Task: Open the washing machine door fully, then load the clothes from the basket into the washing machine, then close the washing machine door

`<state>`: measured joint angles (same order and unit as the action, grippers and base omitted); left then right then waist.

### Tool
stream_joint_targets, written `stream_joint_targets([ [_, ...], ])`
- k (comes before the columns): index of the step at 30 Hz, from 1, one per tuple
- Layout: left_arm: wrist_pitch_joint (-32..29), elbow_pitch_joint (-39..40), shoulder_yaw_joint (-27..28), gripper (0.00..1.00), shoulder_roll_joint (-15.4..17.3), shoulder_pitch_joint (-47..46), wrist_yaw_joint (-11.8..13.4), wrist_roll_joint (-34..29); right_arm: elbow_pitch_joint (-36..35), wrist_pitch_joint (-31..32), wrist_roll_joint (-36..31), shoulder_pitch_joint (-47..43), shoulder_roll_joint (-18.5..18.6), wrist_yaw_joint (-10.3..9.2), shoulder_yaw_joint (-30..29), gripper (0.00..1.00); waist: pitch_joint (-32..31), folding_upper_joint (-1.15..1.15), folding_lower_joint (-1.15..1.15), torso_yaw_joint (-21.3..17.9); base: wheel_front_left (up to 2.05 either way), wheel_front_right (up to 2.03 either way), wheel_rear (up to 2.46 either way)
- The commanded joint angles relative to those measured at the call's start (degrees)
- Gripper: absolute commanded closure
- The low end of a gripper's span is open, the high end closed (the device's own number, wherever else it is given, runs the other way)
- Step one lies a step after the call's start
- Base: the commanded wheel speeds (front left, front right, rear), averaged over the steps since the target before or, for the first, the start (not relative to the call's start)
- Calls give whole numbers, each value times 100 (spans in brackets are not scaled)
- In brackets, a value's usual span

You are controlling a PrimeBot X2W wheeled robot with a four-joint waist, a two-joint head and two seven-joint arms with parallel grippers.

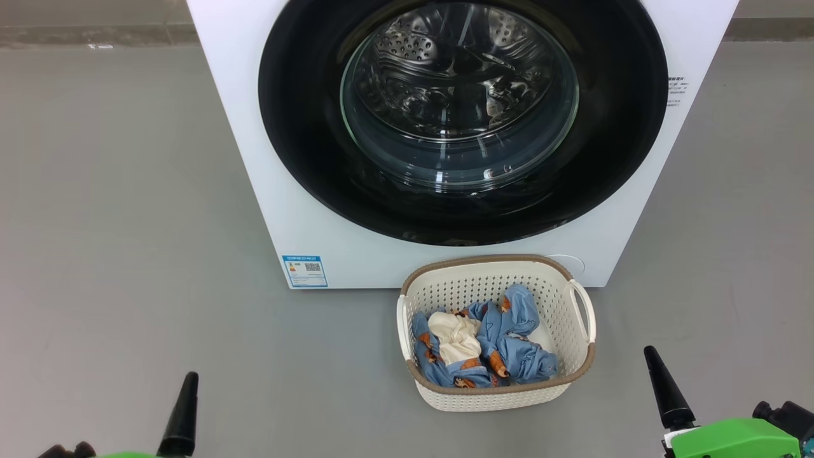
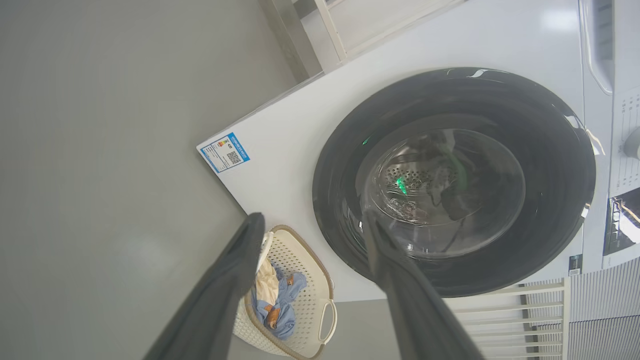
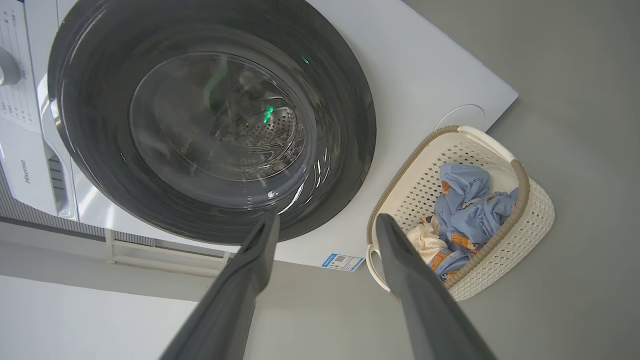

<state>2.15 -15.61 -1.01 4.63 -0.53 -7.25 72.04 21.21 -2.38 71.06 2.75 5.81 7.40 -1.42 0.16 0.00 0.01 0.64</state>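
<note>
The washing machine [image 1: 241, 159] stands square before us with the washing machine door [image 1: 299, 127] shut, its black rim flush to the white front, so the first step of the task is not yet begun. The basket [image 1: 496, 259] sits on the grey floor [image 1: 127, 254] just in front of the machine, below the door's lower edge and toward our right. We judge that this placement keeps the carry from basket to machine short, though it may lie in the door's swing path. The clothes [image 1: 515, 343] lie bunched inside the basket, blue pieces around the cream cloth, none hanging over the rim. We hold the left gripper [image 2: 312, 220] and the right gripper [image 3: 327, 216] low and well apart from machine and basket, each with its fingers spread wide and nothing between them. This stance, we judge, leaves both arms free to reach the door and keeps the head view of door and basket unobstructed.
</note>
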Motion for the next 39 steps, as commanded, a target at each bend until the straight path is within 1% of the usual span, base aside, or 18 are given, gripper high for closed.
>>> stream_joint_targets([
  [1, 82, 178, 70, 0, 144, -291, -13, -161, -110, -64, -164, 312, 108, 4, 87, 0, 0, 0, -1, 1, 0, 0, 0],
  [7, 183, 199, 35, 0, 206, -326, -14, -561, -90, -164, -573, 353, 155, 4, 139, 0, 6, 0, -1, 3, 0, 0, 0],
  [14, 301, 227, 16, 0, 266, -351, -15, -1215, -55, -282, -1090, 400, 239, 5, 226, 0, 4, 0, -1, 4, 0, 0, 0],
  [26, 503, 241, -86, 0, 322, -389, -17, -2145, 16, -483, -1963, 487, 359, 6, 381, 0, 2, 0, -1, 16, 0, 0, 0],
  [39, 705, 236, -204, 0, 400, -442, -19, -2920, 79, -684, -2739, 540, 450, 6, 542, 0, 10, 0, -1, 16, 0, 0, 0],
])
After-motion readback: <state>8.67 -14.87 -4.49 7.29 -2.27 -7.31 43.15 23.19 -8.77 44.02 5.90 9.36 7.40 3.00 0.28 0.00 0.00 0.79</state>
